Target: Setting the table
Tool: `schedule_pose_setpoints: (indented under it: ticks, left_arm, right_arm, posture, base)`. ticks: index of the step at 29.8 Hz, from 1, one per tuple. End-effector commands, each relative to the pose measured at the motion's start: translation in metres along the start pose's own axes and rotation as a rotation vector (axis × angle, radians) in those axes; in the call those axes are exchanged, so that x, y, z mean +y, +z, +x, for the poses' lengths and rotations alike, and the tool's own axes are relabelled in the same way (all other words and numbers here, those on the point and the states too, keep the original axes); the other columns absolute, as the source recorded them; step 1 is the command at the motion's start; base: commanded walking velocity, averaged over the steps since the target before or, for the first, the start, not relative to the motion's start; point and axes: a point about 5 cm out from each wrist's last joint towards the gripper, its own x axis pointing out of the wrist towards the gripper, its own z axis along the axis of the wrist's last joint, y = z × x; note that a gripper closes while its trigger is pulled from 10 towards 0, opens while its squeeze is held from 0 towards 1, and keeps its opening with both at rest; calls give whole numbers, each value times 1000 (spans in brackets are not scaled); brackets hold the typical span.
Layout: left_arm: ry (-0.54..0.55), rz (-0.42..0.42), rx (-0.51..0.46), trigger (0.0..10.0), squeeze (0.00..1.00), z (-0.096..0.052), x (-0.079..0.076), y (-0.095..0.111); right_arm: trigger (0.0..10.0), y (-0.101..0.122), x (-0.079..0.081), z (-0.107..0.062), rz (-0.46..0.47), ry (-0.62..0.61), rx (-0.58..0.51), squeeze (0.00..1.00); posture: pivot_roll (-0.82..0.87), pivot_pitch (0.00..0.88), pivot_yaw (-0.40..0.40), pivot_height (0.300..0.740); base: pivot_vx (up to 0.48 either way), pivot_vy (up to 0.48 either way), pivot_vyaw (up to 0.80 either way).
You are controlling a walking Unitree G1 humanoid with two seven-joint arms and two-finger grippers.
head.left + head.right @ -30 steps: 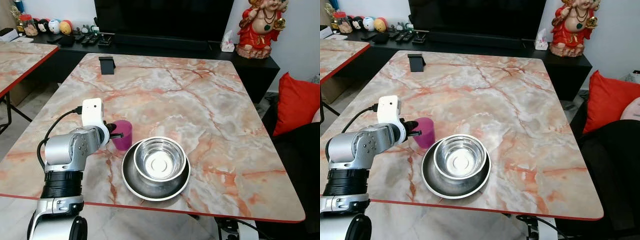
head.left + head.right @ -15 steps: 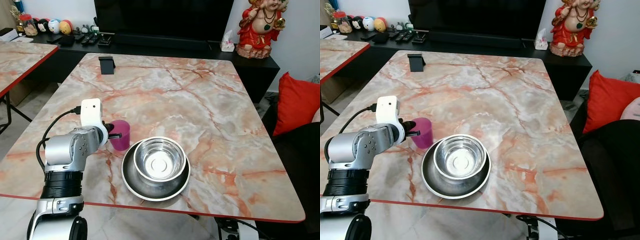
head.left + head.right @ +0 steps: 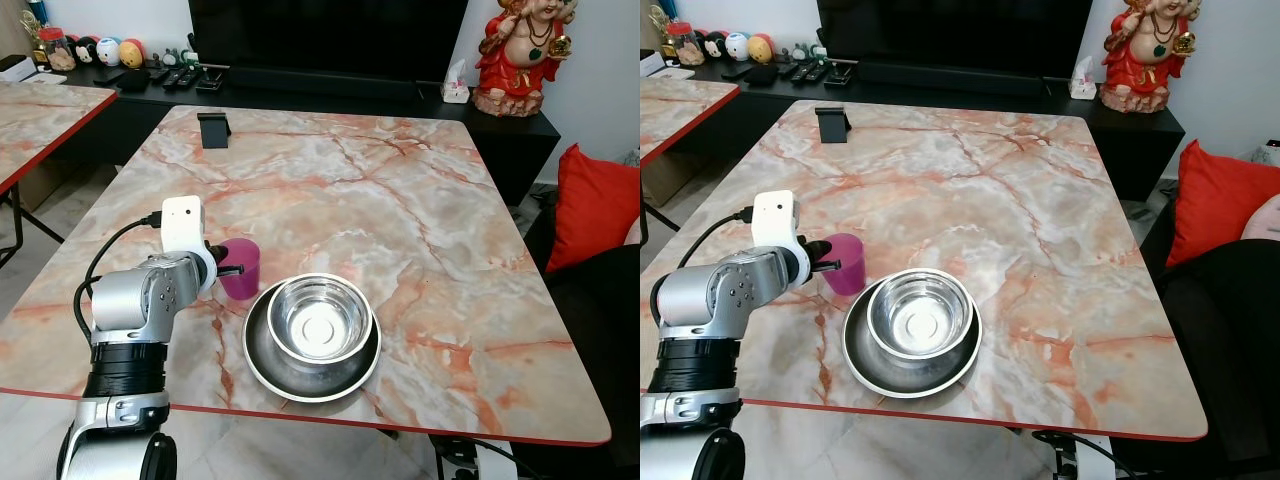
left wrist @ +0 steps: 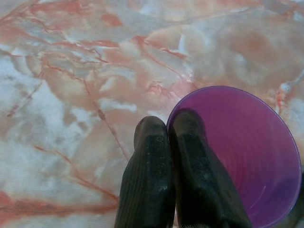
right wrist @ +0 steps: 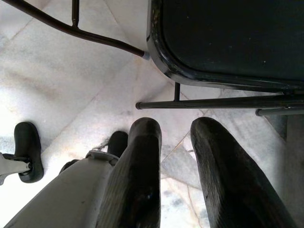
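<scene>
My left gripper (image 4: 168, 130) is pinched on the rim of the purple cup (image 4: 247, 156), one black finger inside the wall and the other outside it, the two fingers pressed together with only the thin plastic between them. The cup stands upright on the marble table (image 3: 400, 200), open end up, and I take it as my landmark. My left arm (image 3: 140, 310) reaches in from the near edge of the table to the cup's left side, its white wrist block just beside the cup. Just right of the cup and toward the near edge sits a steel plate (image 3: 262, 362), its rim very close to the cup's base; I cannot tell whether they touch. A steel bowl (image 3: 320, 318) sits inside the plate, upright and empty. Far beyond the cup, near the table's far left corner, is a small black stand (image 3: 213, 130). Past the table's far edge, a dark low cabinet (image 3: 520, 140) carries a red figurine (image 3: 520, 60) well to the cup's right. A red cushion (image 3: 590, 205) lies off the table's right side. My right gripper (image 5: 175, 137) hangs low over the pale tiled floor (image 5: 57, 80), fingers parted with nothing between them, near a dark seat (image 5: 228, 38) on thin metal legs.
</scene>
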Motion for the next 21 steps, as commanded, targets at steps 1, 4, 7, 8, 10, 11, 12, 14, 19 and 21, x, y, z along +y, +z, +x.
schedule_pose_setpoints:
  ticks: [1, 4, 7, 8, 10, 11, 12, 14, 19, 21]
  left_arm:
    - [2, 6, -31, 10000, 475, -2, -1, 6]
    - [2, -2, -26, 10000, 471, -2, -1, 5]
    - [3, -1, -28, 10000, 471, -2, -1, 5]
    - [2, 0, -29, 10000, 475, -2, -1, 6]
    - [4, 2, -30, 10000, 475, -2, -1, 6]
    - [4, 3, -30, 10000, 475, -2, -1, 6]
    - [5, 3, -30, 10000, 475, -2, -1, 6]
    - [4, 3, -31, 10000, 475, -2, -1, 6]
    - [2, 1, -40, 10000, 851, -2, -2, 8]
    - [1, 0, -43, 10000, 843, -2, -2, 9]
  right_arm:
    - [10000, 1, -3, 0, -2, -8, 2, 0]
    - [10000, 1, -2, 0, -3, -7, 3, 0]
    - [10000, 1, -2, 0, -4, -6, 4, 0]
    - [10000, 1, -2, 0, -4, -6, 4, 0]
    - [10000, 1, -2, 0, -4, -7, 4, 0]
    - [10000, 1, -2, 0, -4, -7, 4, 0]
    - [10000, 1, -2, 0, -5, -7, 4, 0]
    - [10000, 1, -2, 0, -5, -6, 5, 0]
    - [10000, 1, -2, 0, -5, -7, 5, 0]
    - [10000, 1, -2, 0, -5, -7, 4, 0]
  posture:
    - [86, 0, -44, 740]
    - [85, 0, -42, 740]
    - [85, 0, -42, 740]
    - [85, 0, -42, 740]
    - [85, 0, -42, 740]
    - [85, 0, -42, 740]
    - [83, 0, -42, 740]
    - [83, 0, -42, 740]
    - [83, 0, -42, 740]
    - [85, 0, -43, 740]
  base:
    - [0, 0, 0]
    - [0, 0, 0]
    - [0, 0, 0]
    - [0, 0, 0]
    - [0, 0, 0]
    - [0, 0, 0]
    - [0, 0, 0]
    - [0, 0, 0]
    - [0, 0, 0]
    - [0, 0, 0]
